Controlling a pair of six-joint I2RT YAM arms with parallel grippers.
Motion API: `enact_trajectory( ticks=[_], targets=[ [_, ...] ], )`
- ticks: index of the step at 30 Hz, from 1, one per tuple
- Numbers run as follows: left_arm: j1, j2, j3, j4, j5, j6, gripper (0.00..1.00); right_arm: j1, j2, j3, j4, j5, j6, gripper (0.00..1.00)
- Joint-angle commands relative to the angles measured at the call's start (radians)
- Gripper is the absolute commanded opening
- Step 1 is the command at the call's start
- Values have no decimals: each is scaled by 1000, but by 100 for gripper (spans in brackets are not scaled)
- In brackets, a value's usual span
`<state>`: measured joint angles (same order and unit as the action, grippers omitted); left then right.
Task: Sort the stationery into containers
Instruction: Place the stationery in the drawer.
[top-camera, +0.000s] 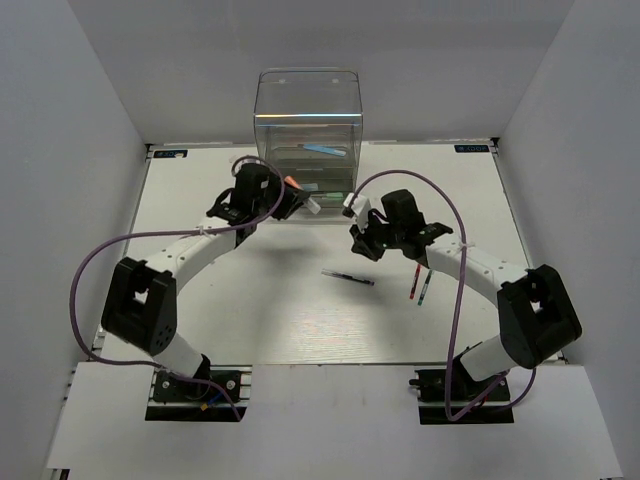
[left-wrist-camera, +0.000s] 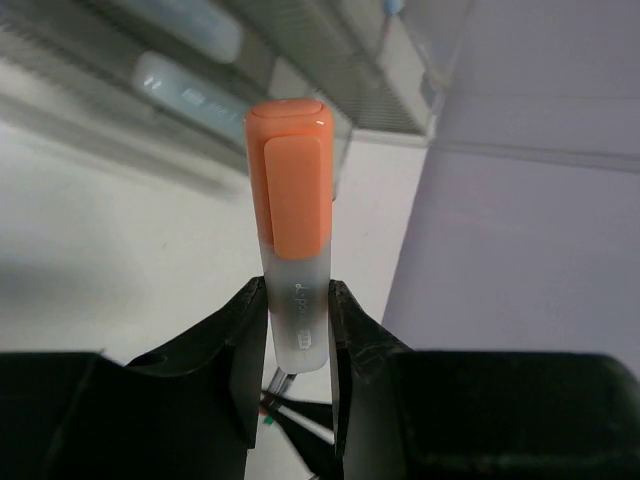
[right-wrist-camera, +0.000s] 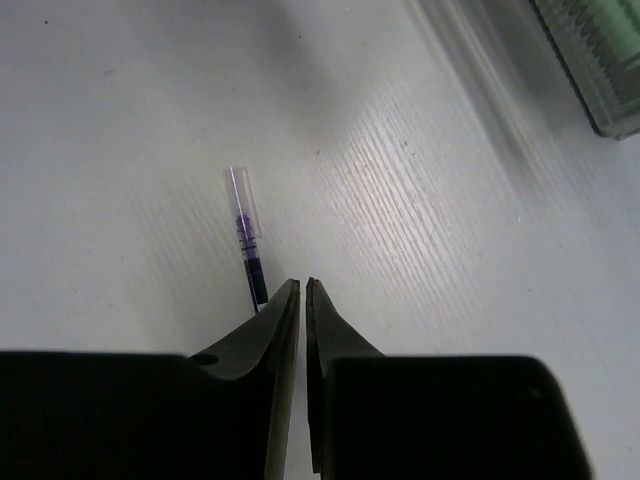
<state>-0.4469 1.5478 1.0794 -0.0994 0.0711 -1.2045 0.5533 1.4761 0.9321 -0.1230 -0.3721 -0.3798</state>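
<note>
Gripping: left gripper (left-wrist-camera: 297, 290) clenched on the clear lower barrel of the orange-capped marker (left-wrist-camera: 296, 190). The marker lies across the jaws, cap tilted back toward the wrist camera, clear end outermost. Beyond the cap, ahead and to the left: drawer unit (left-wrist-camera: 190, 85), close but blurred; cannot tell whether a drawer is open. Judgement: left arm is the nearer, and the next move goes toward a drawer. Right gripper (right-wrist-camera: 303, 287) pinched nearly closed on nothing. A thin pen (right-wrist-camera: 246, 230) lies on the table (right-wrist-camera: 470, 300) just ahead-left of its tips, axis roughly along the jaws, near end hidden behind one finger.
</note>
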Motion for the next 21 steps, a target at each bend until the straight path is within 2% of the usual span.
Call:
enact_trajectory(
  ticks=[1,8,16,21],
  targets=[
    [5,53,82,67,25,2,0,-13,-43,-16,14,-5,15,14],
    [5,176,195,18,-47,-104,0,-30,-69,-38,17,-1,21,15],
    [5,247,175,110,-91,-308,0,-46,-88,-62,17,-2,24,19],
    [5,287,197,135,-100,-362,0,-53,-100,-82,22,-13,33,21]
  ],
)
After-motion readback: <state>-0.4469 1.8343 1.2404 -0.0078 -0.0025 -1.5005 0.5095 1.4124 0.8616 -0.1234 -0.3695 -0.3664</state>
